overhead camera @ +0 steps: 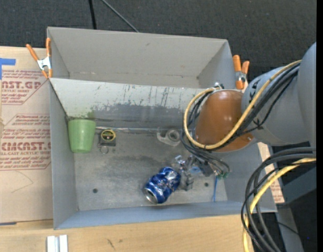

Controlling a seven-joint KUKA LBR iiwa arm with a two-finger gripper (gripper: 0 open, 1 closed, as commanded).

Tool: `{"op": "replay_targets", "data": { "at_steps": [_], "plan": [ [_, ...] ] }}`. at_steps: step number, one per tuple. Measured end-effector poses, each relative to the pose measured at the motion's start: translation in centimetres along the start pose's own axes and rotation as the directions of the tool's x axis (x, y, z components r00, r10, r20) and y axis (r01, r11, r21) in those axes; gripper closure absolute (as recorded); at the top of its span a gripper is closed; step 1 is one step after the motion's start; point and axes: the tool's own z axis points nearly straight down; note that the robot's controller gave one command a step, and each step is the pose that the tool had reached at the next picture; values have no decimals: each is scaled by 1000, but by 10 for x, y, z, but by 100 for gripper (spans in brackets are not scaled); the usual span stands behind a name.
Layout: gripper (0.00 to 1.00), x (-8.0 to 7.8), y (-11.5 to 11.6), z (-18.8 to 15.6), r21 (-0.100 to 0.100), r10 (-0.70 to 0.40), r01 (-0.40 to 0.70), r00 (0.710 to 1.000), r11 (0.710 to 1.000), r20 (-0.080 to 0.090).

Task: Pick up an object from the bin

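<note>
Gripper (pixel 188 168) just beside crushed blue can (pixel 162 185) — open or closed, cannot tell. Can likely light, thin-walled, slippery — grasp across dented middle.

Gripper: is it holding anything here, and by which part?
Cannot be told. The gripper sits at the right end of the crushed blue can by the bin's front wall, but an actual hold is not clear.

The arm (pixel 279 106) reaches from the right, end effector (pixel 190 168) pointing down.
</note>
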Motion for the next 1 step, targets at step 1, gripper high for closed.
{"op": "replay_targets", "data": {
  "at_steps": [1],
  "plan": [
    [100,6,0,-128,4,-24,24,1000,1000,8]
  ]
}}
